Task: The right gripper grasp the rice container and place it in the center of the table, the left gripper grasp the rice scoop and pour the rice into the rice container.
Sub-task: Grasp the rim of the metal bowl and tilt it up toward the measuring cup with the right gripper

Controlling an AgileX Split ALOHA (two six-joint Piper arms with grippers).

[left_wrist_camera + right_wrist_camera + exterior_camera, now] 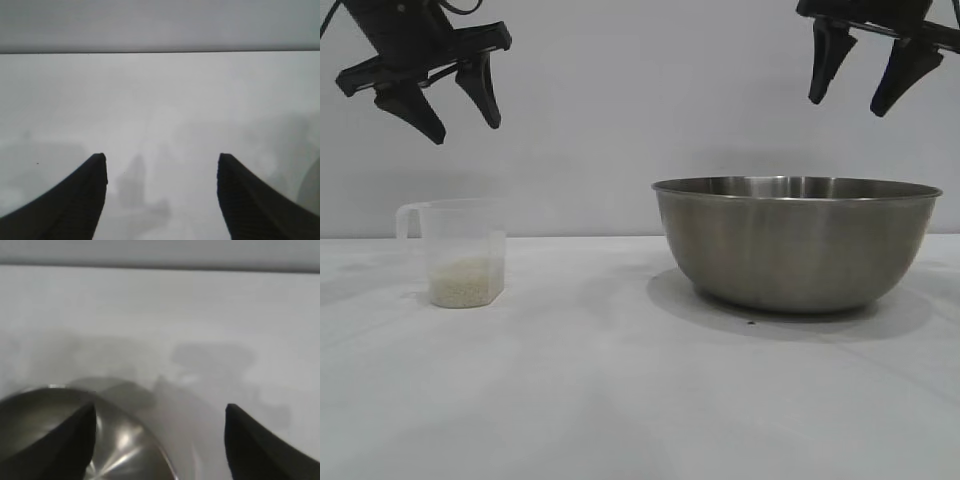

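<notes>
You saw a brushed silver-grey rice container (796, 245) on the right of the plain white table (620, 400). The rice scoop (460, 250) at left was translucent clear, its rice (466, 283) pale cream. Both grippers' fingers (485, 90) were black.

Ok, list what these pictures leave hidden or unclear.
- Inside of the bowl: the exterior view is level with its rim, so its wall hides the bottom; the right wrist view is blurred and cuts it off at the edge.
- Cup with rice: absent from both wrist views.
- Both arms: cut off by the exterior view's top edge; only the left gripper and right gripper show, jaws apart.
</notes>
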